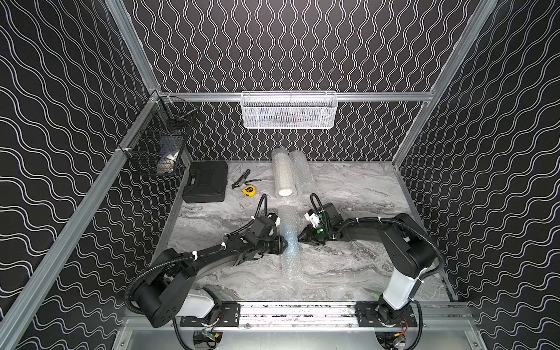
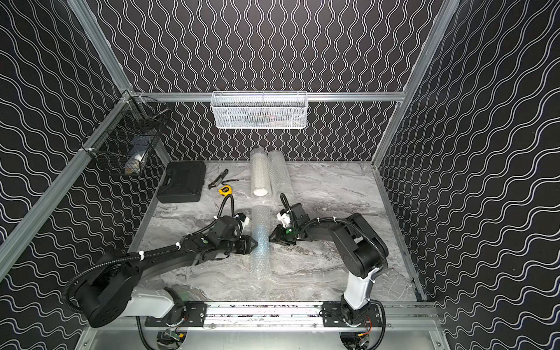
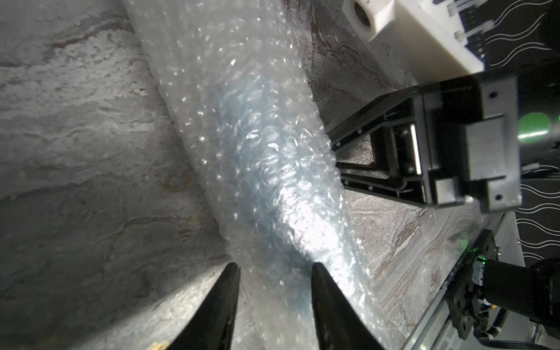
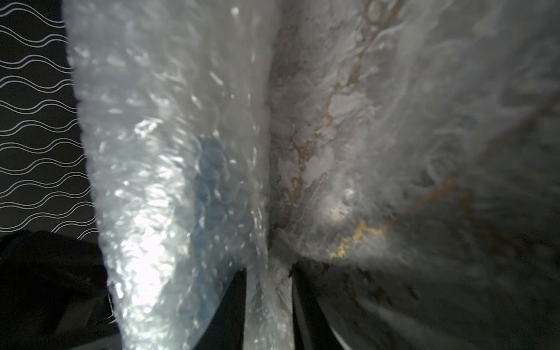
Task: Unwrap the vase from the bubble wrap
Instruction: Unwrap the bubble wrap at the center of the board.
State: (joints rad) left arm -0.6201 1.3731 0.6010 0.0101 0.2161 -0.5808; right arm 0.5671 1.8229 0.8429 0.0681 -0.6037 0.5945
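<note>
Midway across the counter (image 1: 363, 272) lies the bubble wrap (image 1: 290, 242) as one long roll, its long axis running from the near edge toward the far edge; through its middle I make out what I take for the vase (image 1: 289, 230), a bluish blur under the layers; the left gripper (image 3: 274, 265) stands at the roll on the side of the counter's left edge and the right gripper (image 4: 269, 268) on the side of the right edge, both square to that axis and level with the bluish part, so neither arm is nearer; the left fingers (image 3: 224, 303) are part open at the wrap, not yet clamped on it; the right fingers (image 4: 230, 318) stand close together with a fold of sheet caught between them low on the roll, so I judge that they pinch a loose edge; nowhere do I see the wrap opened yet; I would draw that edge toward the right edge, across the axis, while the left gripper keeps the roll from following; the risk I see is the whole roll turning instead of peeling; two other rolls (image 1: 283, 175) lie well apart by the far edge.
</note>
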